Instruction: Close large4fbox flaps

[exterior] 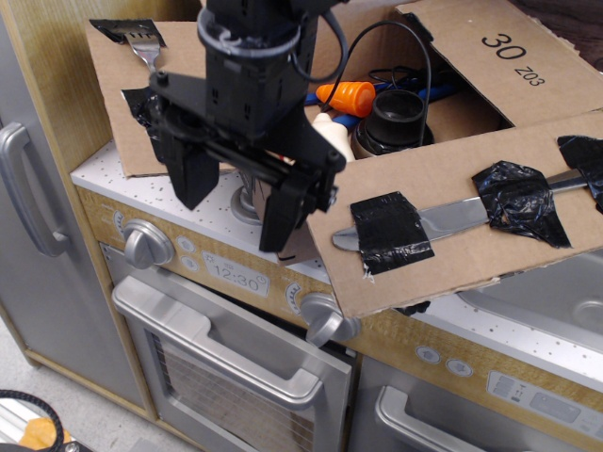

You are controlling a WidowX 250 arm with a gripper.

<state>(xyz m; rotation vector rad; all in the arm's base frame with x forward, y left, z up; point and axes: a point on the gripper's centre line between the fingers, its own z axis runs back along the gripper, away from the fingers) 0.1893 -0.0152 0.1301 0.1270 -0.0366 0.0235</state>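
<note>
The large brown cardboard box [452, 113] stands on the toy stove top with its flaps spread open. The near flap [452, 235] hangs out over the stove front and carries a metal knife [452, 218] under black tape patches. The left flap [118, 94] bears a taped fork [141, 47]. The far right flap [504, 56] is printed "30 Z03". My black gripper [236, 202] hangs over the box's near left corner, between the left and near flaps. Its two fingers [188, 174] are spread apart and hold nothing.
Inside the box lie an orange item [349, 94], a black round part [396, 113] and cables. Below is the toy oven with knobs [143, 243], a clock display [236, 280] and a door handle [226, 348]. A grey cabinet door [38, 245] stands at left.
</note>
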